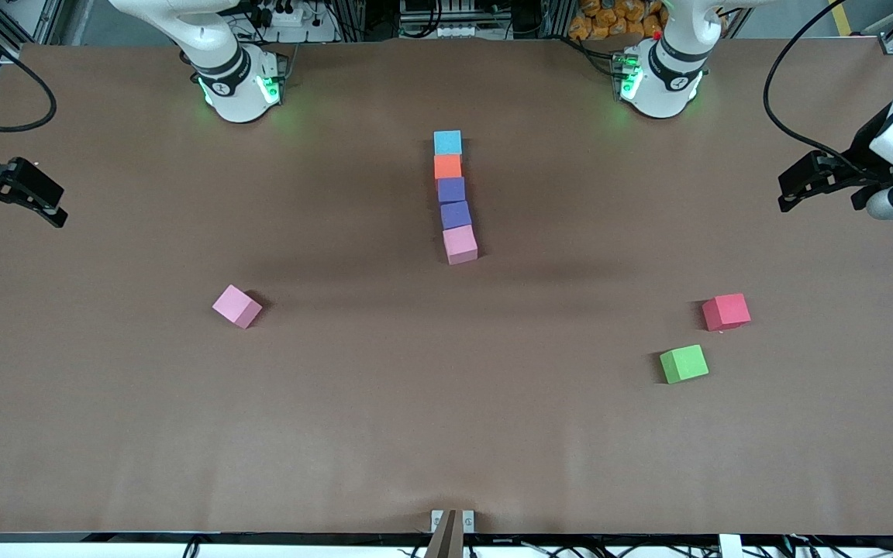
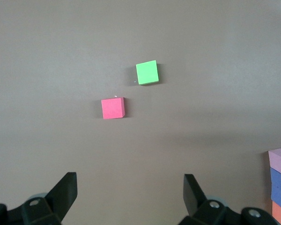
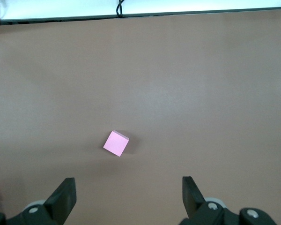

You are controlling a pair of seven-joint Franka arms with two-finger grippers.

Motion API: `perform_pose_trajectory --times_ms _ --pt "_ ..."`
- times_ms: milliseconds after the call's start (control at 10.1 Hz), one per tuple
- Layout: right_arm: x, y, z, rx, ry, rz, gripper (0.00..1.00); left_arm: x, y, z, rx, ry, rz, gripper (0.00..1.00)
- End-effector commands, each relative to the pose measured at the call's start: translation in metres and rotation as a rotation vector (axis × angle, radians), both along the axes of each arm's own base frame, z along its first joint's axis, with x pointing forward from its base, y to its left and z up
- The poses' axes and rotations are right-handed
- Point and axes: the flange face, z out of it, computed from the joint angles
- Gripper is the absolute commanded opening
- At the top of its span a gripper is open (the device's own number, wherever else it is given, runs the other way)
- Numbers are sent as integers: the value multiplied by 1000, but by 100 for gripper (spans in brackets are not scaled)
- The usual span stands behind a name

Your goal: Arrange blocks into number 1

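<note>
A column of touching blocks stands mid-table: light blue [image 1: 447, 142] nearest the robots' bases, then orange [image 1: 448, 167], two purple [image 1: 451, 190] [image 1: 456, 214], and pink [image 1: 460, 244] nearest the front camera. A loose pink block [image 1: 236, 306] [image 3: 116, 143] lies toward the right arm's end. A red block [image 1: 725, 311] [image 2: 113, 108] and a green block [image 1: 683, 363] [image 2: 147, 72] lie toward the left arm's end. My left gripper [image 1: 794, 188] [image 2: 130, 182] hangs open and empty over the table's edge at its end. At the other end, my right gripper [image 1: 55, 203] [image 3: 129, 185] is likewise open and empty.
The brown table [image 1: 446, 418] carries only the blocks. The arm bases [image 1: 239, 85] [image 1: 660, 77] stand along the edge farthest from the front camera. A small metal bracket [image 1: 452, 521] sits at the nearest edge.
</note>
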Motion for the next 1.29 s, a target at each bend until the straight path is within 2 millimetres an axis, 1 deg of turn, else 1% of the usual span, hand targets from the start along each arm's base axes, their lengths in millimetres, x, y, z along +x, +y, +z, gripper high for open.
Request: perform_pose_trajectory --times_ms 0,198,396,495,791,890,989,1088,1187 --pt "-1 -4 4 16 -1 -8 100 -1 3 4 25 -4 -21 100" --pt "-1 -7 3 16 1 -13 100 -2 3 7 24 -9 -19 100" --pt "2 -3 -2 14 8 -7 100 -4 3 12 15 -19 -18 100" --pt "2 -5 -3 14 13 -10 100 -4 2 13 13 -20 -18 100" --pt "3 -8 -6 14 16 -16 100 -4 1 12 13 -17 -20 100" --pt "5 -9 -11 13 25 -16 100 -4 -2 11 12 -16 -18 100" --pt "8 -13 -15 13 31 -22 100 -4 -3 11 11 -16 -13 100" --pt "10 -21 -17 14 32 -31 100 -3 0 9 10 -11 -12 100" --pt "12 -24 -20 14 35 -36 100 -3 0 7 10 -8 -9 100"
